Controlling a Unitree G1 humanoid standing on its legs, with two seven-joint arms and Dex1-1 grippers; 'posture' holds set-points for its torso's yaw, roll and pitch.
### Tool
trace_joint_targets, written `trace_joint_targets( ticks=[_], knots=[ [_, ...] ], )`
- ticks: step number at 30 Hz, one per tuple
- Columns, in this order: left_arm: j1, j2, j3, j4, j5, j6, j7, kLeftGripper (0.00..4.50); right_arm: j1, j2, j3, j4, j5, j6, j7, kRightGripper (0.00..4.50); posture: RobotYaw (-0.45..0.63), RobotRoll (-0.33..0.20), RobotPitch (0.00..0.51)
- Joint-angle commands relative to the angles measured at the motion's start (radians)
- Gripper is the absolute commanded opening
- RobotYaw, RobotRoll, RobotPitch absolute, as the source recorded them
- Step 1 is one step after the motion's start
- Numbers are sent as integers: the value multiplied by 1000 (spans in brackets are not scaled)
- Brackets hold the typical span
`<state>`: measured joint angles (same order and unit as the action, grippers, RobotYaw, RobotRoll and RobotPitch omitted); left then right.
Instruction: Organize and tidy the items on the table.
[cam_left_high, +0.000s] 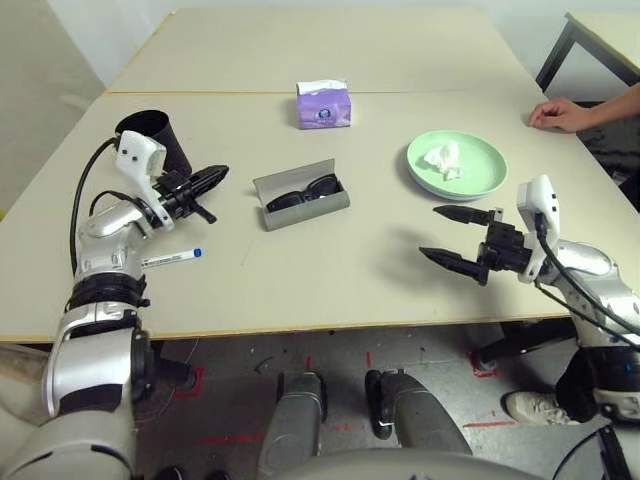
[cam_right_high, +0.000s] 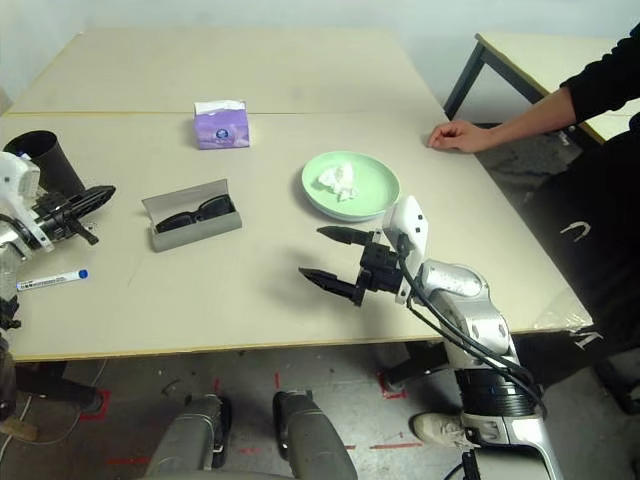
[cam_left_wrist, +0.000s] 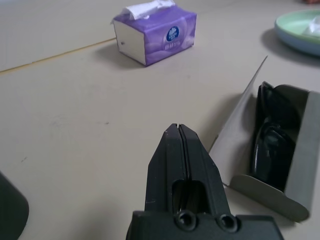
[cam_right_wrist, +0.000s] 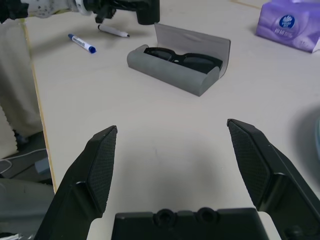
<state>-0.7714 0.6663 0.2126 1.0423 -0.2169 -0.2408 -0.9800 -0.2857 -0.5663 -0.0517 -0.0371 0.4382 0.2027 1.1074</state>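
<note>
Standing on the table (cam_left_high: 330, 270), item by item:

- Grey glasses case (cam_left_high: 300, 200): near the middle, lid up, black sunglasses (cam_left_high: 303, 193) already lying inside. Judged stowed, lid not yet closed.
- Light-green plate (cam_left_high: 457, 164): toward the right, resting on a light-blue plate whose rim (cam_left_high: 437, 189) peeks out beneath it. Plates judged stacked.
- Crumpled white tissue (cam_left_high: 442, 160): lying in the green plate; probably still to be disposed of or left there as collected.
- Blue-capped marker (cam_left_high: 172, 258): loose on the table near the left forearm, still to be put away.
- Black-capped marker (cam_right_wrist: 113, 32): loose on the table near the left arm, likewise outstanding.
- Black cup (cam_left_high: 152, 140): upright at the far left, a likely home for the markers.
- Purple tissue box (cam_left_high: 323, 104): beyond the case, near the table's seam.
- Left pincer (cam_left_high: 208, 180): pressed together with nothing between its fingers, tip aimed at the raised lid, apart from it; suited to nudging the lid down.
- Right pincer (cam_left_high: 456, 238): spread wide, empty, hovering in front of the plates.
- Person's hand (cam_left_high: 560, 114): resting at the far right edge.

Estimate: roughly halfway; case closing and both markers remain.
</note>
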Motion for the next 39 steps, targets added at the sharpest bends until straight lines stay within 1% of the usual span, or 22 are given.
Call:
trace_joint_targets(
  ticks=[1,8,13,17,22,26,33,39],
  knots=[
    [-41,-12,-13,83,39,-22,41,25,18,-5,-8,-33,19,21,-19,4500,-89,0,147],
    [-103,-47,-38,163,90,-32,77,25,19,-5,-8,-51,24,36,-42,4500,-100,0,150],
    [-112,-84,-58,184,103,-38,27,25,15,-4,-8,-49,26,38,-57,4500,-103,0,149],
    [-102,-95,-64,182,109,-49,-33,25,17,-7,-11,-48,27,37,-63,4500,-112,0,148],
    [-91,-89,-62,180,105,-63,-89,25,21,-12,-12,-51,29,39,-68,4500,-109,0,151],
    [-80,-69,-66,176,111,-76,-128,25,10,-12,-9,-41,29,39,-70,4500,-107,0,152],
    [-75,-50,-70,169,114,-88,-165,25,-11,-8,-5,-23,26,34,-70,4500,-98,0,151],
    [-66,-43,-94,157,124,-112,-223,25,-14,-2,-5,-17,27,30,-72,4500,-100,0,151]
  ],
)
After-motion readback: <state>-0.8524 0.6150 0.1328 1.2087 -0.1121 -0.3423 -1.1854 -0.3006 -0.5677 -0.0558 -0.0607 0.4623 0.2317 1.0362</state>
